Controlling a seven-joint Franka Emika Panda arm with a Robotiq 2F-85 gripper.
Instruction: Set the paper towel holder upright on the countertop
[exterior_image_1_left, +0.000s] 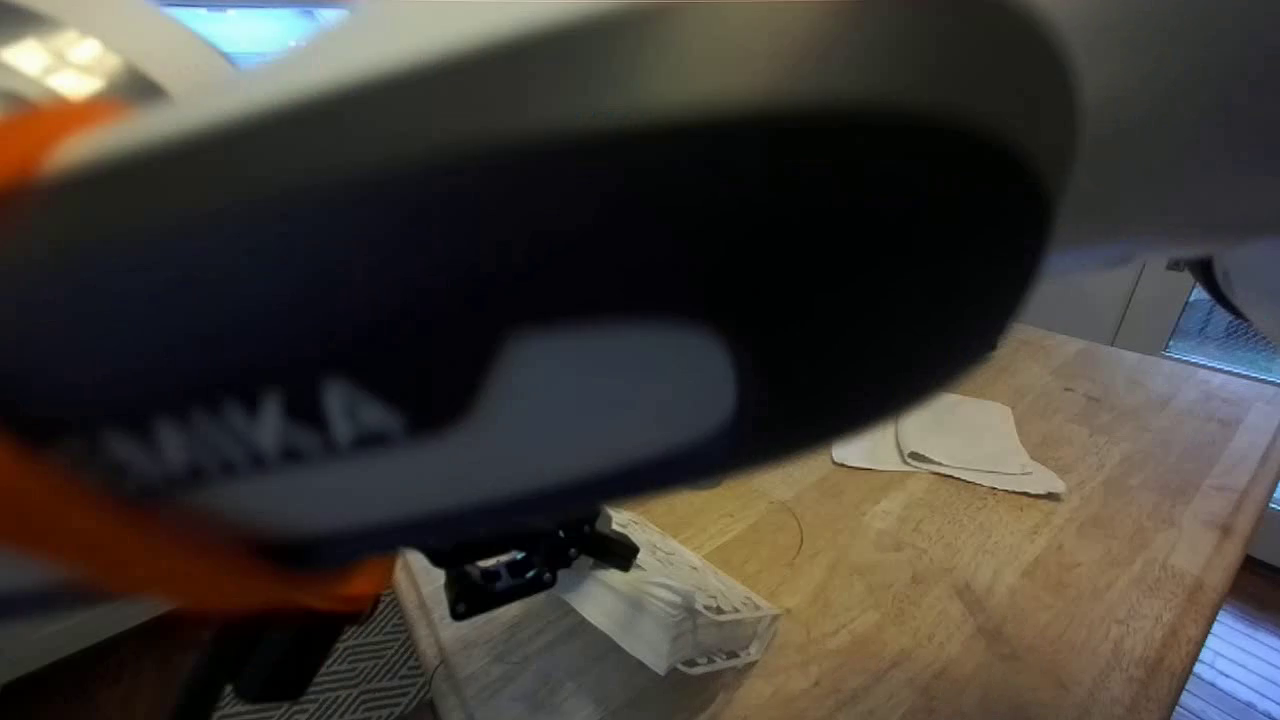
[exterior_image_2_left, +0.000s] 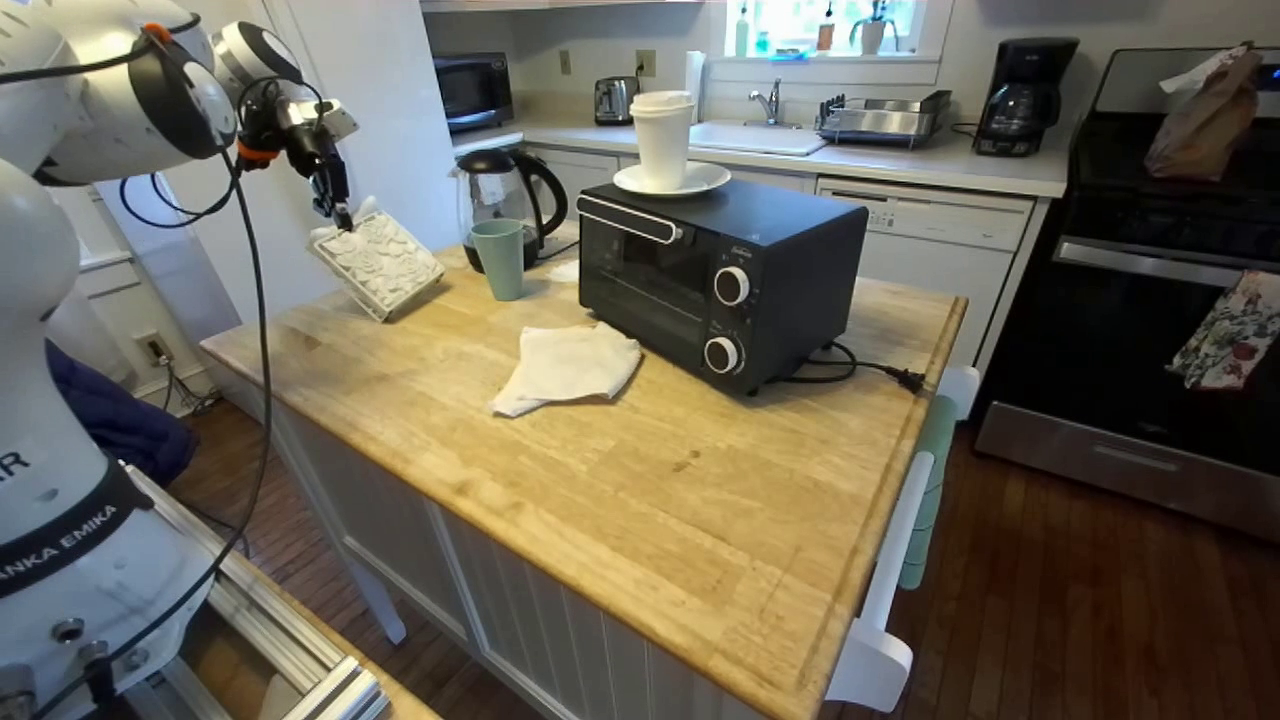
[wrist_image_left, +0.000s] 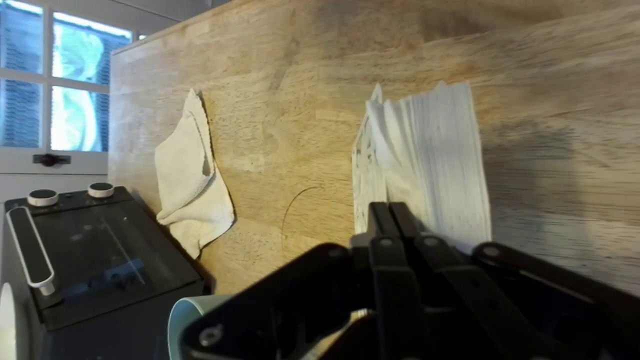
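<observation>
The paper towel holder (exterior_image_2_left: 378, 262) is a cream-white lace-patterned slab. It is tilted over the far-left end of the wooden countertop (exterior_image_2_left: 650, 480). I cannot tell whether its low corner touches the wood. It holds a stack of white paper towels (wrist_image_left: 445, 150), whose edges show in the wrist view. My gripper (exterior_image_2_left: 343, 218) is shut on the holder's lace wall (wrist_image_left: 364, 170), at its upper edge. The fingertips (wrist_image_left: 392, 207) are nearly together. In an exterior view the arm covers much of the scene, but the holder (exterior_image_1_left: 735, 600) and gripper (exterior_image_1_left: 622, 550) show below it.
A green cup (exterior_image_2_left: 500, 260) and a kettle (exterior_image_2_left: 490, 215) stand close beside the holder. A black toaster oven (exterior_image_2_left: 800, 290) carries a white cup (exterior_image_2_left: 662, 140) on a saucer. A folded beige cloth (exterior_image_2_left: 570, 365) lies on the countertop before the oven.
</observation>
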